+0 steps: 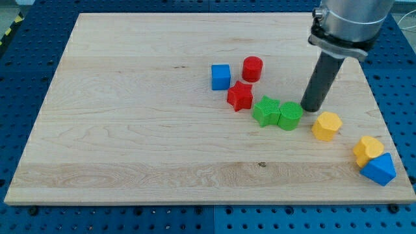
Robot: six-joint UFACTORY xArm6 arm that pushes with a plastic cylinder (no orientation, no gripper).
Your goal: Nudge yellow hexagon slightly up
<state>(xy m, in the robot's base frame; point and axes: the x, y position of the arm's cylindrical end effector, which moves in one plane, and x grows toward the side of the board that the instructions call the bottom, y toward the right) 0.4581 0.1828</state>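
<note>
Camera view is showing my tip (pixel 312 108) sitting on the wooden surface (pixel 130 130) just to the view's right of the green cylinder-like block (pixel 290 116) and just above and to the view's left of the yellow hexagon (pixel 326 125); there is no gripper on this arm, only the dark rod, so nothing is opening or closing and nothing is being clamped; whether the tip is touching the green block I cannot tell, and it is looking slightly apart from the hexagon. Moving outward, a green star-like block (pixel 264 110) is touching the other green block on its left; a red star (pixel 240 96), a red cylinder (pixel 252 68) and a blue cube (pixel 221 77) are lying further towards the view's upper left; a second yellow block (pixel 368 150) and a blue triangular block (pixel 379 169) are resting together, well apart, near the surface's lower right edge. As I judge it, the approach step is in hand and the nudge is not yet begun, since the tip is standing on the wrong side for an upward push; the next move is calling for travelling round the hexagon to its lower side without brushing it, then pushing briefly towards the view's top, keeping the stroke short and centred so the block is neither turning nor running into the green pair.
</note>
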